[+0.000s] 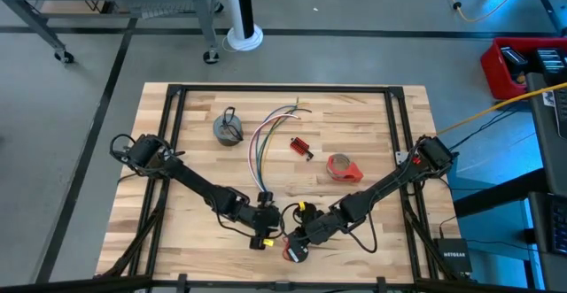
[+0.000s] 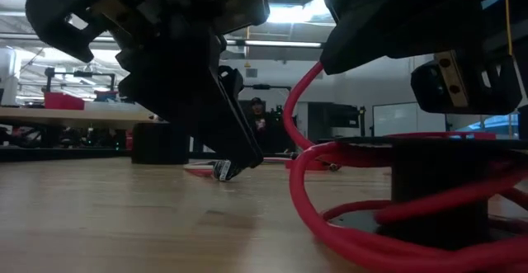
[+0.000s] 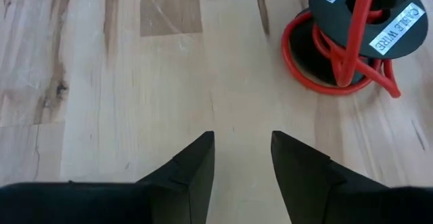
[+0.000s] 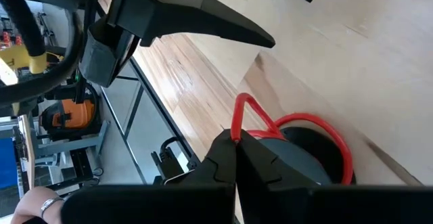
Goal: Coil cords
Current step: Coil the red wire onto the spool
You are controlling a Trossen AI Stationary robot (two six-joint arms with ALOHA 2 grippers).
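The right claw [image 4: 235, 158] is pinching the red cord [image 4: 247, 116] above its spool [image 3: 358, 21]. The left claw [image 3: 242, 158] is hanging partly open and empty over the bench [image 3: 135, 82]. A hard pull could be tipping the spool.

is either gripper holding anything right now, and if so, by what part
The right gripper is shut on the red cord, pinching a raised loop above its black spool. The left gripper is open, holding nothing.

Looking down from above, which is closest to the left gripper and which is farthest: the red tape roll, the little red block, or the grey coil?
Measured from the left gripper, near the table's front edge, in the high view:
1. The small red block, mid-table, is closest.
2. The red tape roll, over on the right side, is only slightly farther; nearly a tie.
3. The grey coil, toward the back left, is farthest.
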